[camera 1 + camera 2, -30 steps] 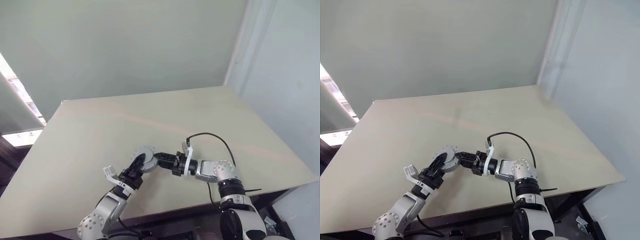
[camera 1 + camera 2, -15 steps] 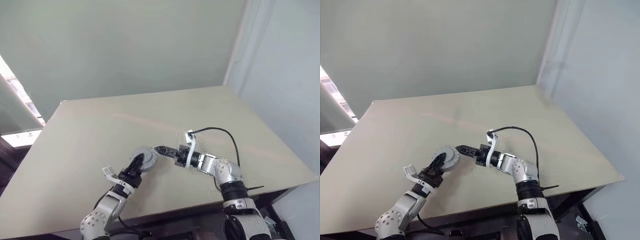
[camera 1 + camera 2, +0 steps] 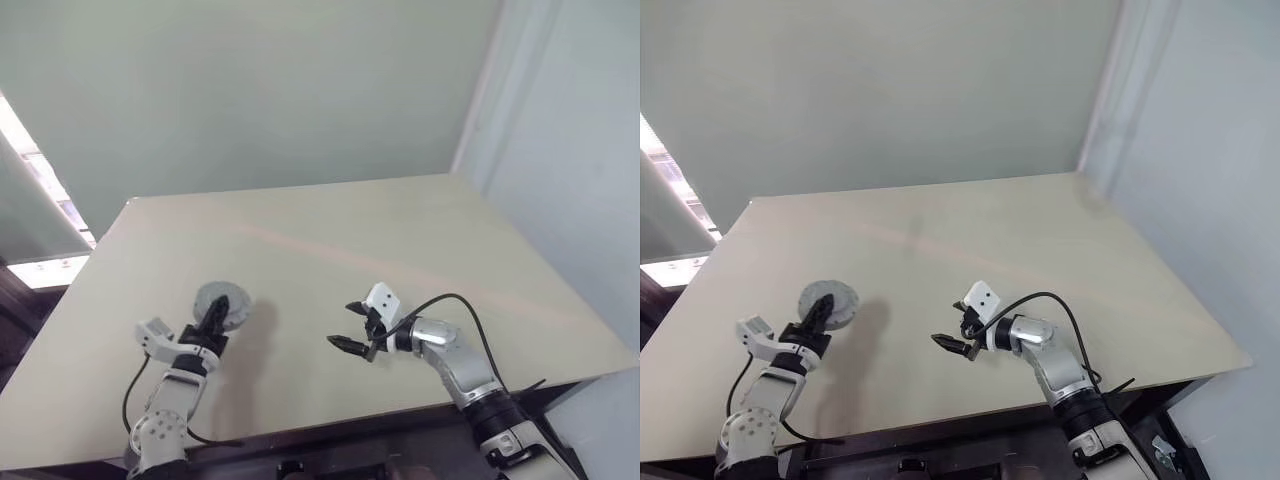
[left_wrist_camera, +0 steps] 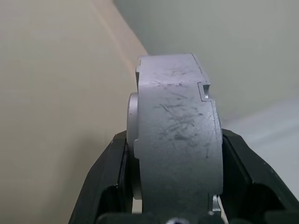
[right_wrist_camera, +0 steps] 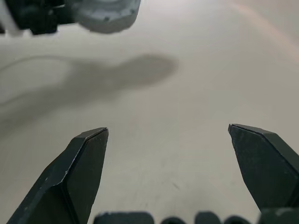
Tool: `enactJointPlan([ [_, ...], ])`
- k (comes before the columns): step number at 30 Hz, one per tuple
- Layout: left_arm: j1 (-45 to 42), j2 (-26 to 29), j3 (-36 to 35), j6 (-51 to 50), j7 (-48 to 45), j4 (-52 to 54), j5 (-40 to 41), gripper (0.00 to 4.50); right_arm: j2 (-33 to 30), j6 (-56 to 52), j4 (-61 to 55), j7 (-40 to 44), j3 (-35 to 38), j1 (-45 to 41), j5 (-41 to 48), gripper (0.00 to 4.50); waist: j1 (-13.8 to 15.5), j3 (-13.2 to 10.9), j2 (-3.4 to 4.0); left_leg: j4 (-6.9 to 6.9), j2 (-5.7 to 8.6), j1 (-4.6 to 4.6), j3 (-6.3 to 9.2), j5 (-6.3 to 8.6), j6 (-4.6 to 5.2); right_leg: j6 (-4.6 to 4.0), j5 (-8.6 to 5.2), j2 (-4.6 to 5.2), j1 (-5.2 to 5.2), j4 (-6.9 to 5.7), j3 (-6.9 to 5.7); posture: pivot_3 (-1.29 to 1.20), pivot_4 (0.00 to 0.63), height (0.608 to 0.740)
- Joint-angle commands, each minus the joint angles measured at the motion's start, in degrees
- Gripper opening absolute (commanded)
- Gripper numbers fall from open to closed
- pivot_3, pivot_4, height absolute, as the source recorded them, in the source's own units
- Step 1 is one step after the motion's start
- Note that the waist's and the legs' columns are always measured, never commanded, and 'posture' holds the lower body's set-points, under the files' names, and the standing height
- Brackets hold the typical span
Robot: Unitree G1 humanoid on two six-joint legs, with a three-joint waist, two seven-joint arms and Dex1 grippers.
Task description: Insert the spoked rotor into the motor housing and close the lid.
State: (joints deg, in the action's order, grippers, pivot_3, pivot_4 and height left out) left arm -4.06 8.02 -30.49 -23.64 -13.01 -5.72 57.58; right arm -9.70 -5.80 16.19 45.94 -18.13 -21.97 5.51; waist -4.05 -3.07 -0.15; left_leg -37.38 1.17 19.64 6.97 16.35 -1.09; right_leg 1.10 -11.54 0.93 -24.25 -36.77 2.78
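Left gripper (image 3: 213, 323) jaws pinch grey round assembly (image 3: 220, 300), held edge-on above table (image 3: 330, 250). Right gripper (image 3: 350, 343) jaws spread wide, empty, well apart from assembly.

Step judged: lid closing or done; rotor, windings hidden.

Next: verify seating, set down.

Left wrist view shows scratched rim, notch; head views show face.

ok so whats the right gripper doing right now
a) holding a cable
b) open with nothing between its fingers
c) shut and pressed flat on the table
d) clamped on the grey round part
b: the right gripper has its two black fingers spread wide with only bare table between them, while the grey round part sits in the left gripper.
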Motion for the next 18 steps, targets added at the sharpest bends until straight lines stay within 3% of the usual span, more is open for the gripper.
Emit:
enactJointPlan([
  [1,-1.54,0.6,0.16,3.42,-1.12,0.2,-3.36,1.97,-0.09,3.76,-2.8,-0.65,-0.76,-0.4,-1.73,4.5,0.06,0.0,-0.04,0.0,0.01,0.0,0.0,0.0,0.0,0.0,0.0,0.0,0.01,0.0,0.0,0.0,0.0,0.74],
  [18,-4.16,0.37,1.65,5.87,-2.07,-6.8,-12.45,1.97,-0.4,4.92,-3.7,-0.66,-1.38,1.28,-2.81,4.5,1.24,0.03,-0.43,-0.15,0.0,-0.02,0.03,0.01,0.02,-0.02,0.03,-0.01,0.1,-0.02,-0.05,0.0,0.0,0.74],
])
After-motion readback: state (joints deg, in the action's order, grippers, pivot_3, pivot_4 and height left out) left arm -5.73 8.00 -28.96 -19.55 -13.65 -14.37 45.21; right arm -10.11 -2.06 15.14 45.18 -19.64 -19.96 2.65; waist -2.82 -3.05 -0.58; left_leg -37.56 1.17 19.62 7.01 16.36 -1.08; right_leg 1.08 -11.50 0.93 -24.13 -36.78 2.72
